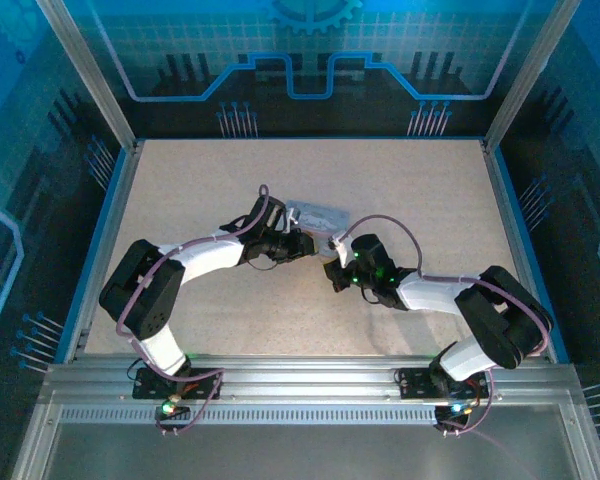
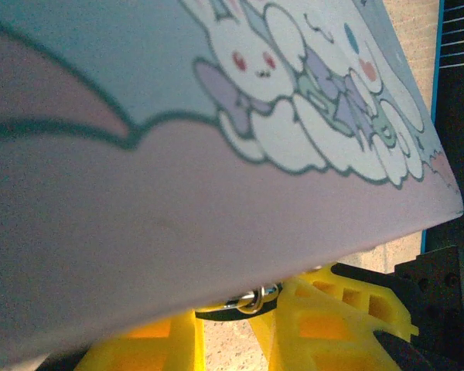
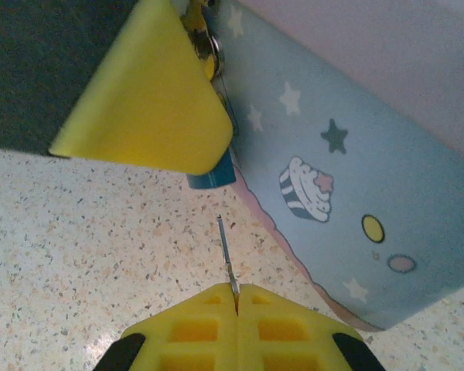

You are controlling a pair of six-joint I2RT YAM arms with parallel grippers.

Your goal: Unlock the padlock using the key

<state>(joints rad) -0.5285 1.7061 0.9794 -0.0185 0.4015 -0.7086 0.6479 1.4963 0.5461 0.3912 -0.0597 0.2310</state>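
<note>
The pale tin box [image 1: 320,214] with cartoon prints lies mid-table. My left gripper [image 1: 302,243] is at its near side. In the left wrist view its yellow fingers [image 2: 340,325] stand slightly apart under the box's edge [image 2: 216,193], shut on the padlock [image 2: 230,308], whose metal shackle [image 2: 257,297] loops at the box. In the right wrist view the padlock's dark blue body [image 3: 213,178] pokes out below the left finger [image 3: 147,93]. My right gripper [image 3: 237,287] is shut on the key [image 3: 225,251]. Its thin blade points at the padlock, its tip a short gap away.
Speckled beige tabletop [image 1: 410,190] lies around the box, bounded by a blue rim and metal frame posts [image 1: 510,170]. The two arms meet near the table's middle, wrists close together [image 1: 365,262]. The box's long side [image 3: 356,193] runs just right of the key.
</note>
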